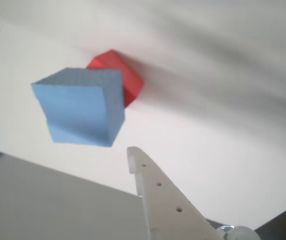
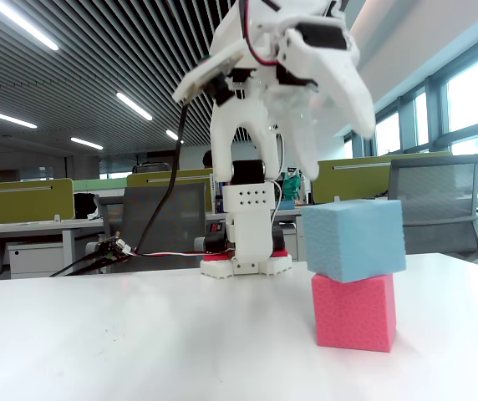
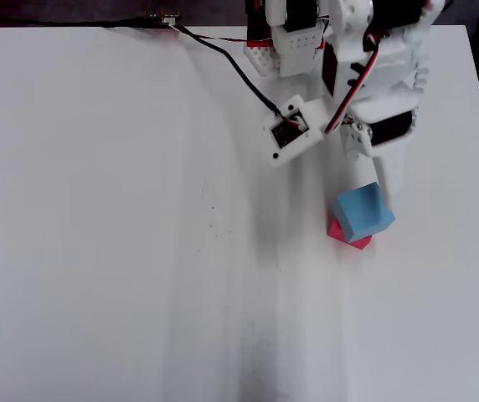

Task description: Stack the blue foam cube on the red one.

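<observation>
Resting on top of the red one [image 2: 353, 311], the blue foam cube [image 2: 353, 239] sits a little tilted and turned, so that its edges do not line up with the edges of the cube under it. In the fixed view the blue foam cube overhangs the red one slightly on both sides. The stack stands on the white table [image 2: 139, 342], in the right part of that view.

In the overhead view the blue foam cube [image 3: 363, 213] covers most of the red one [image 3: 348, 237], and only a pink edge shows at the lower left of it. In the wrist view the red one [image 1: 125, 75] shows behind the blue foam cube [image 1: 80, 106], at its upper right.

The gripper [image 2: 302, 163] hangs above the stack and a little to the left of it in the fixed view, and it does not touch the cubes. It holds nothing. Its jaws look parted, with one white finger [image 1: 158, 195] apart from the cubes in the wrist view, but how wide they stand I cannot tell.

A black cable [image 2: 160, 209] runs down from the arm toward the table near its base [image 2: 247, 225].
</observation>
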Robot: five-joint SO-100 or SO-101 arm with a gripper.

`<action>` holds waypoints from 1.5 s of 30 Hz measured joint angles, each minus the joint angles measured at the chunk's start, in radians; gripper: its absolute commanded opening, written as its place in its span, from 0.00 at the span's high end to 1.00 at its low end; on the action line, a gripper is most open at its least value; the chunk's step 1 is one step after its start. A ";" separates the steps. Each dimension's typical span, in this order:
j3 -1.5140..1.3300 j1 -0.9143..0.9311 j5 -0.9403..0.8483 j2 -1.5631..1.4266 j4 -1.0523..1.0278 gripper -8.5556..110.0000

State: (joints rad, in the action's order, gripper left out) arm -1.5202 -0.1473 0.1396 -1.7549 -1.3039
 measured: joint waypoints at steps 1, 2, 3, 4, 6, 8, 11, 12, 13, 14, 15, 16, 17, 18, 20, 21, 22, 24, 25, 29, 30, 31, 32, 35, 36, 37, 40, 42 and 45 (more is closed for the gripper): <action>-0.029 0.006 0.000 -0.043 0.008 0.65; -0.064 0.014 0.000 -0.086 0.018 0.66; -0.101 0.023 0.000 -0.130 0.034 0.67; -0.149 0.034 0.000 -0.186 0.057 0.67; -0.249 0.049 0.000 -0.288 0.101 0.68; -0.383 0.058 0.000 -0.408 0.146 0.70; -0.537 0.058 0.000 -0.557 0.187 0.72; -0.632 0.057 0.000 -0.650 0.215 0.72; -0.643 0.057 0.000 -0.660 0.218 0.73; -0.687 0.058 0.000 -0.703 0.235 0.73; -0.730 0.060 0.000 -0.741 0.250 0.73; -0.775 0.060 0.000 -0.779 0.264 0.74; -0.813 0.060 0.000 -0.811 0.275 0.75; -0.847 0.060 0.000 -0.841 0.287 0.75; -0.910 0.060 0.000 -0.900 0.321 0.76; -0.943 0.060 0.000 -0.928 0.341 0.77; -0.977 0.060 0.000 -0.956 0.368 0.77; -1.055 0.060 0.000 -1.012 0.420 0.79; -1.121 0.064 0.002 -1.057 0.463 0.79; -1.206 0.061 0.005 -1.112 0.514 0.80; -1.229 0.058 0.005 -1.129 0.529 0.80; -1.250 0.054 0.006 -1.144 0.543 0.80; -1.273 0.051 0.008 -1.166 0.558 0.80; -1.341 0.049 0.008 -1.241 0.594 0.80; -1.359 0.046 0.008 -1.267 0.600 0.80; -1.381 0.038 0.008 -1.295 0.606 0.80; -1.417 0.021 0.008 -1.358 0.607 0.80; -1.430 0.023 0.011 -1.381 0.607 0.80; -1.445 0.018 0.011 -1.410 0.615 0.80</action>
State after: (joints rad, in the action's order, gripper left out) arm -2.9652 -0.1289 0.1503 -3.1646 -0.6888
